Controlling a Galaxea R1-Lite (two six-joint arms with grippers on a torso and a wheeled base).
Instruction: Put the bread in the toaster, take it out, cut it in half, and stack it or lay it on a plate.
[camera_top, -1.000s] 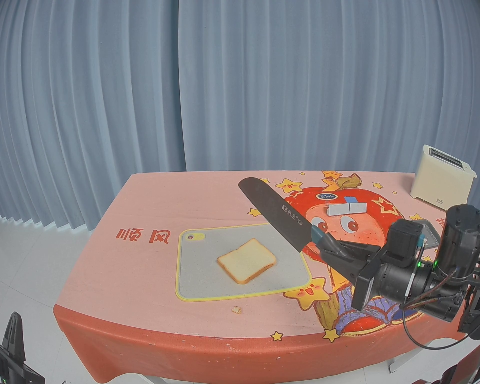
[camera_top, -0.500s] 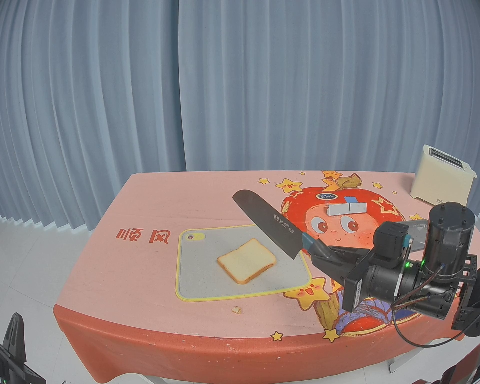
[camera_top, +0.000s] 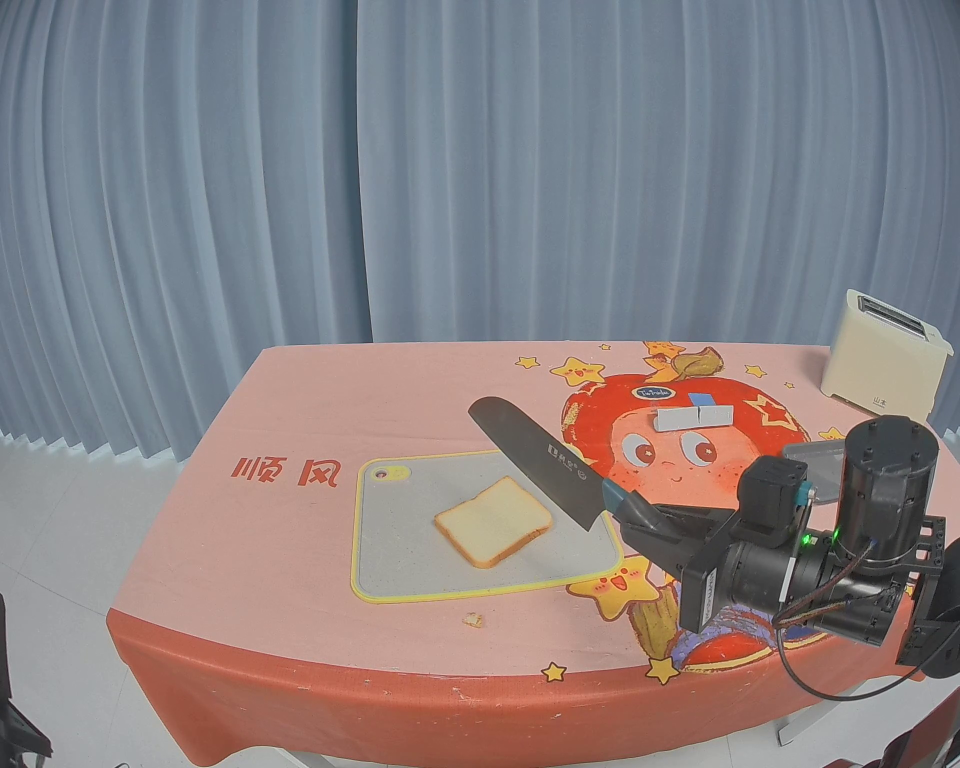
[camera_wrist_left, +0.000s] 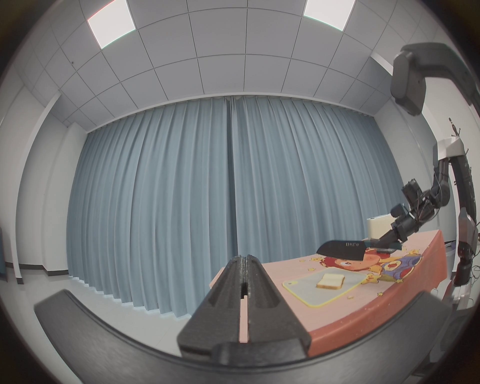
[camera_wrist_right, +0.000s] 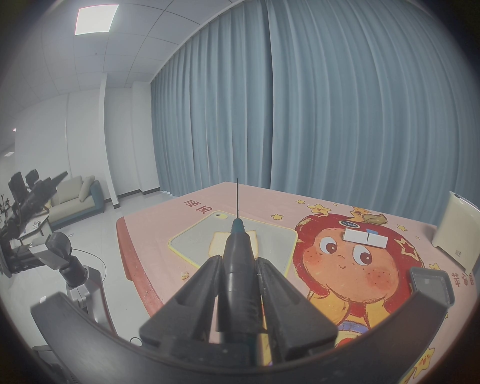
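Jaws of the right gripper (camera_top: 628, 505) clamp the knife (camera_top: 540, 450), two o'clock of the uncut bread (camera_top: 493, 521); left gripper (camera_wrist_left: 243, 265) closed, empty. Cutting, plating remain.

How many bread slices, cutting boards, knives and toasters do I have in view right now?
Bread slice: 1
Cutting board: 1
Knife: 1
Toaster: 1
Total: 4
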